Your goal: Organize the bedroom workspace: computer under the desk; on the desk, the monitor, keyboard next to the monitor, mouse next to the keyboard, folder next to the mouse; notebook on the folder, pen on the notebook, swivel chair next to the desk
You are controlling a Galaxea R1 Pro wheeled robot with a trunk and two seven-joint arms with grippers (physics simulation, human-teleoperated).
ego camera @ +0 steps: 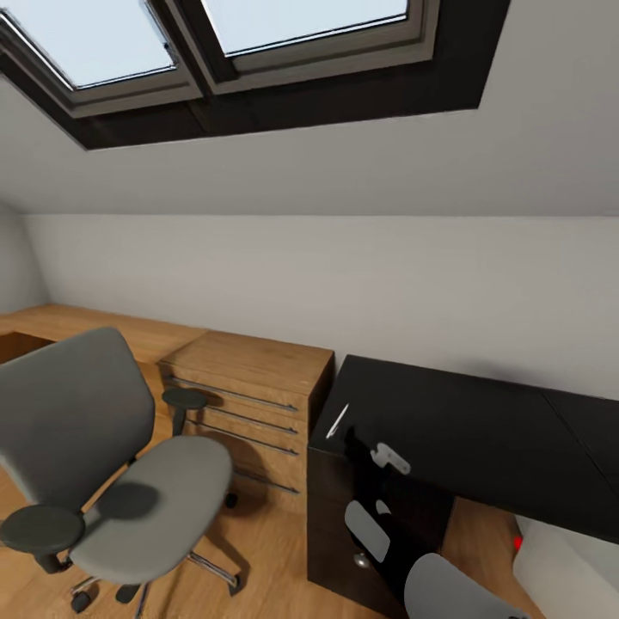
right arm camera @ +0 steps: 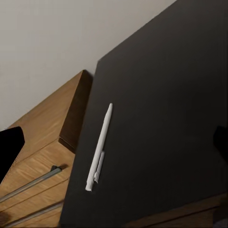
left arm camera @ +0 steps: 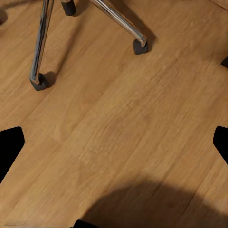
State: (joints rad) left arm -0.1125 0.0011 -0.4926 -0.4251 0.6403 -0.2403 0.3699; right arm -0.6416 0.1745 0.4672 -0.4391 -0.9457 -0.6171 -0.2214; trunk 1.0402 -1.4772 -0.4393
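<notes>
Nearest to you, the swivel chair (ego camera: 112,464) stands on the wooden floor (left arm camera: 118,137), its seat bare. Further, the pen (right arm camera: 99,148) lies on the desk (ego camera: 481,430) near the corner beside the wooden cabinet (ego camera: 249,387). For both your hands, I cannot tell how far they are open.

Soft daylight from the skylights (ego camera: 172,43) overhead; rendering slightly blurred. The swivel chair (ego camera: 103,464) casts a faint shadow; the desk (ego camera: 481,438) top perhaps shows a dim sheen

Skylight (ego camera: 215,52): two panes, dark frame, overhead.
Wooden drawer cabinet (ego camera: 249,404): far wall, left.
Floor (left arm camera: 123,137): light wood planks.
</notes>
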